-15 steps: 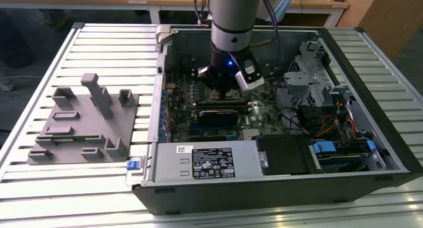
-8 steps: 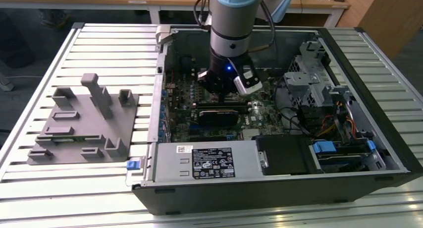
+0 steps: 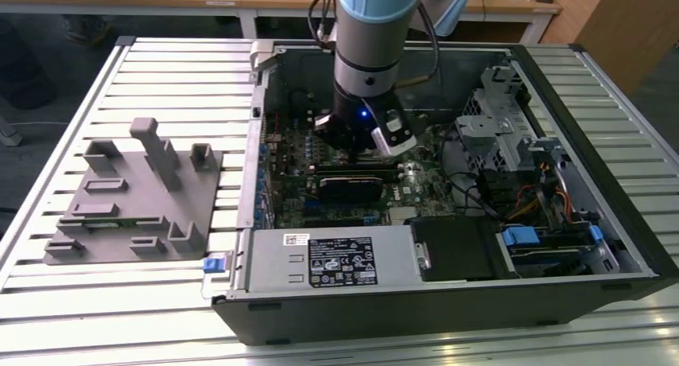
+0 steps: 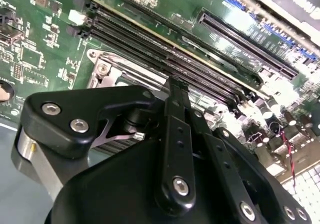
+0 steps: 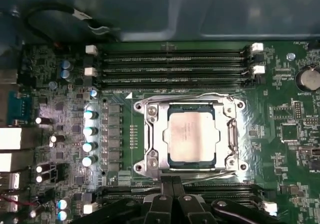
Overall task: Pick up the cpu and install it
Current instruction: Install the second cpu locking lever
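End effector (image 5: 172, 184) fingers pressed together, empty, beside the cpu (image 5: 190, 134) seated in its socket (image 5: 150, 156); fingertips fully in view.

the cpu (image 5: 191, 135) is seen in the first wrist view as a flat square chip with a pale silvery top and a thin darker edge. it is seated level inside the metal socket frame (image 5: 151, 134) on the green motherboard (image 5: 290, 134), between two banks of black memory slots (image 5: 175, 64).
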Robot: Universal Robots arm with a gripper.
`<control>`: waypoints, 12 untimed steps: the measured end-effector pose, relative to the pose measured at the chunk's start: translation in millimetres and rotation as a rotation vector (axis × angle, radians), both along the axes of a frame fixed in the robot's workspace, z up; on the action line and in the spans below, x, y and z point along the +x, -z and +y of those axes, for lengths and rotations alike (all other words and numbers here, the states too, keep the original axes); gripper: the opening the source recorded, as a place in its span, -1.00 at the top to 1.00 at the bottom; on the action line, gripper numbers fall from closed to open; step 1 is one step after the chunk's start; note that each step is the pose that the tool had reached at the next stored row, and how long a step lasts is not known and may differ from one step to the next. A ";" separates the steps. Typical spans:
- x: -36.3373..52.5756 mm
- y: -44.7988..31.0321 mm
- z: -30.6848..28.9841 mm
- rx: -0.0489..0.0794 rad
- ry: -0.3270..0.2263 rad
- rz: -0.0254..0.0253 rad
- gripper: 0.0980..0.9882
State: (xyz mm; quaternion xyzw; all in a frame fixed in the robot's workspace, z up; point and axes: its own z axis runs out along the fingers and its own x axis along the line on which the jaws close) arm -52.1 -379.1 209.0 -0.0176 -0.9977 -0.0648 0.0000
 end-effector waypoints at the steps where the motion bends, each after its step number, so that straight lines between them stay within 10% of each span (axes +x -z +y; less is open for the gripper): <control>1: -0.9 0.0 -0.9 0.003 0.000 0.0000 0.98; 12: -12.1 0.7 -14.9 0.027 0.000 0.0000 0.98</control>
